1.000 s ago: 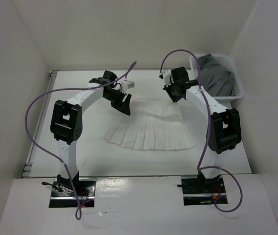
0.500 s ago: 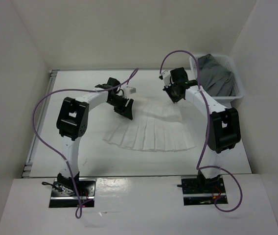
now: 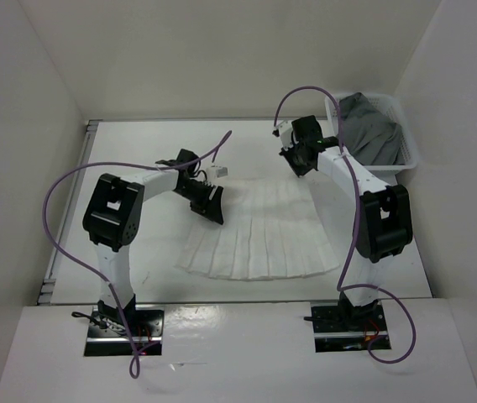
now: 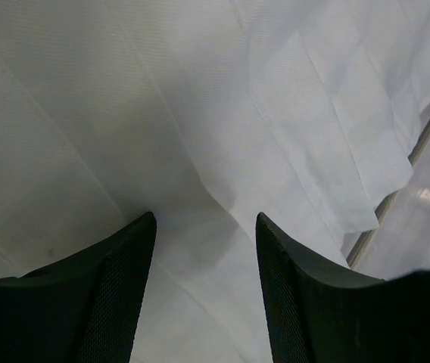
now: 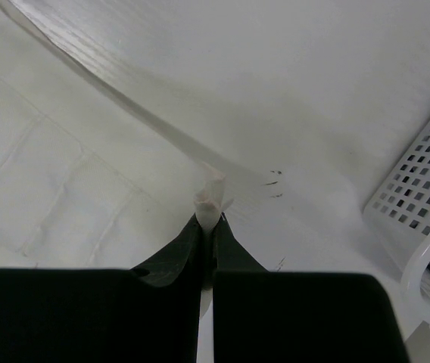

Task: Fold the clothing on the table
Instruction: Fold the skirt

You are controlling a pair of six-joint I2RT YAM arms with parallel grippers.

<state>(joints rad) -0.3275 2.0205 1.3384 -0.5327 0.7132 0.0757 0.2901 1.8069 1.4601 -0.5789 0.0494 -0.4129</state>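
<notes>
Pinching the clothing [image 3: 264, 239] in the closed right end effector [image 5: 208, 219], pushing it flat toward the front with the open, empty left end effector [image 4: 204, 219], likely needing its grip next.

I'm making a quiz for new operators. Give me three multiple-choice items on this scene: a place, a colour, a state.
1. Where does the dark grey garment lie? A in the white basket; B under the clothing; C nowhere in view.
2. What colour are the cables? A green; B purple; C orange.
3. How is the right hand? A wide open; B out of view; C shut on the clothing.
Key: 1 A, it fills the basket at far right; 2 B, both loops show purple; 3 C, white fabric sits pinched in it.
</notes>
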